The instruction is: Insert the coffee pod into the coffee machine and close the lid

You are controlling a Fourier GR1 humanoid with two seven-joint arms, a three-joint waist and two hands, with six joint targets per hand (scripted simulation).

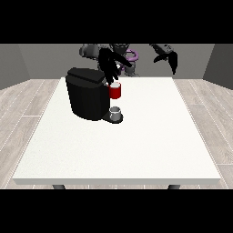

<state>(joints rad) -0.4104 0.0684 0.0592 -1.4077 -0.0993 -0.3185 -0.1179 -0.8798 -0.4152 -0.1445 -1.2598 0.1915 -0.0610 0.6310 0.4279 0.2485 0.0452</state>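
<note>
the hand at the view's left (109, 68) hangs over the black coffee machine (87, 94), its fingers straight and pointing down, spread a little, their tips just above a red thing at the machine (115, 91). below the fingertips and below the red thing, a grey thing (115, 113) sits on the machine's base at the front; whether it is the pod cannot be told. the hand at the view's right (166, 58) is raised well apart from the machine, above the far edge of the white table (136, 150), fingers relaxed and drooping, holding nothing.
</note>
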